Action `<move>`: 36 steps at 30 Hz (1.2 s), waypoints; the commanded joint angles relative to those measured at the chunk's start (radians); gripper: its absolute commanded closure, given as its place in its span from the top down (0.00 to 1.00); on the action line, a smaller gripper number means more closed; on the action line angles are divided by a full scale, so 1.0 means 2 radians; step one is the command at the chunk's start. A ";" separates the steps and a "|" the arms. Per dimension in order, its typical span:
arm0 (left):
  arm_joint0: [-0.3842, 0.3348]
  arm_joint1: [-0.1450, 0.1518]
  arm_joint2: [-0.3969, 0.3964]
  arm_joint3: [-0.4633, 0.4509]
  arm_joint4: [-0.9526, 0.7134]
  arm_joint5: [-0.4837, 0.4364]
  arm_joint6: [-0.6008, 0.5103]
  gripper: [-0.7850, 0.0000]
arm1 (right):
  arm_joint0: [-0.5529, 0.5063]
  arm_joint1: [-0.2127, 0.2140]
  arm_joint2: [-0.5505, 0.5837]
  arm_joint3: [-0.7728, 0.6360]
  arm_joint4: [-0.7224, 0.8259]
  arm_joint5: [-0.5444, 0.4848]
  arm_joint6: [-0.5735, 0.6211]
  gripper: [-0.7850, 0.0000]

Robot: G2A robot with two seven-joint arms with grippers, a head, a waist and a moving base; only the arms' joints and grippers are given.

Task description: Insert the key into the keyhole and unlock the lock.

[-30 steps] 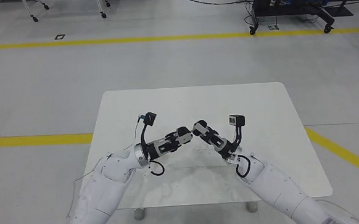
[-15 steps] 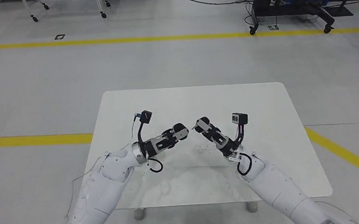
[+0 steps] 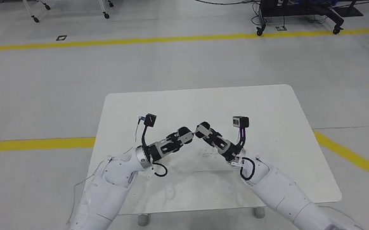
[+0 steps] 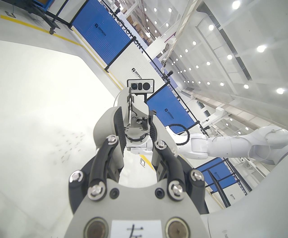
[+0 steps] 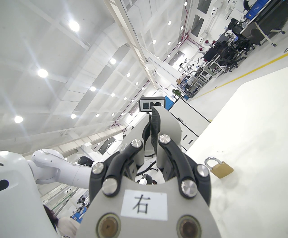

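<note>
**A:** How is the left tool point(image 4: 136, 117) held?

**B:** Its fingers are spread. The ribbed pads point(image 4: 118, 126) are seen on either side of a wide gap, and nothing is gripped between them. It is held above the middle of the desk point(image 3: 267, 110), tip to tip with the right tool point(image 3: 201, 128). Whether the two tips touch cannot be told.

**A:** And the right tool point(image 5: 153, 117)?

**B:** Its fingers are pressed together along their length. Whether anything thin is pinched between them cannot be told.

**A:** Where is the lock found?

**B:** A brass padlock point(image 5: 220, 168) with a silver shackle is laid flat on the desk near the right tool. It is touched by neither tool.
</note>
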 commanded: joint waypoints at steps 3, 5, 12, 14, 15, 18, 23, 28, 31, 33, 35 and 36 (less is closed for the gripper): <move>-0.001 0.000 0.005 0.001 0.005 0.005 -0.001 0.27 | -0.002 -0.003 0.006 0.002 -0.006 0.000 0.003 0.00; -0.004 0.000 0.009 0.002 0.012 0.010 -0.004 0.27 | -0.003 -0.004 0.008 0.005 -0.009 0.000 0.005 0.00; -0.006 -0.001 0.011 0.005 0.012 0.014 0.003 0.00 | -0.003 -0.009 0.015 0.014 -0.023 0.000 0.011 0.00; -0.006 0.000 0.010 0.006 0.014 0.015 0.004 0.00 | -0.004 -0.010 0.018 0.015 -0.027 0.000 0.011 0.00; -0.006 0.000 0.010 0.006 0.015 0.016 0.005 0.00 | -0.005 -0.010 0.020 0.014 -0.028 0.000 0.011 0.00; -0.006 0.000 0.010 0.006 0.018 0.020 0.007 0.00 | -0.008 -0.011 0.024 0.012 -0.032 0.000 0.013 0.00; -0.004 0.001 0.008 0.004 0.017 0.022 0.015 0.00 | -0.013 -0.013 0.030 0.008 -0.036 0.000 0.019 0.19; -0.003 0.001 0.007 0.003 0.011 0.019 0.014 0.00 | -0.017 -0.013 0.033 0.004 -0.028 0.000 0.026 1.00; -0.002 0.002 0.004 0.002 0.012 0.017 0.018 0.00 | -0.017 -0.013 0.033 0.004 -0.028 0.000 0.026 1.00; -0.001 0.003 0.001 0.001 0.010 0.014 0.022 0.00 | -0.017 -0.013 0.033 0.004 -0.028 0.000 0.026 1.00; 0.001 0.003 -0.006 0.000 0.009 0.009 0.040 0.00 | -0.017 -0.013 0.033 0.004 -0.028 0.000 0.026 1.00; 0.001 0.003 -0.006 0.000 0.009 0.009 0.040 0.00 | -0.017 -0.013 0.033 0.004 -0.028 0.000 0.026 1.00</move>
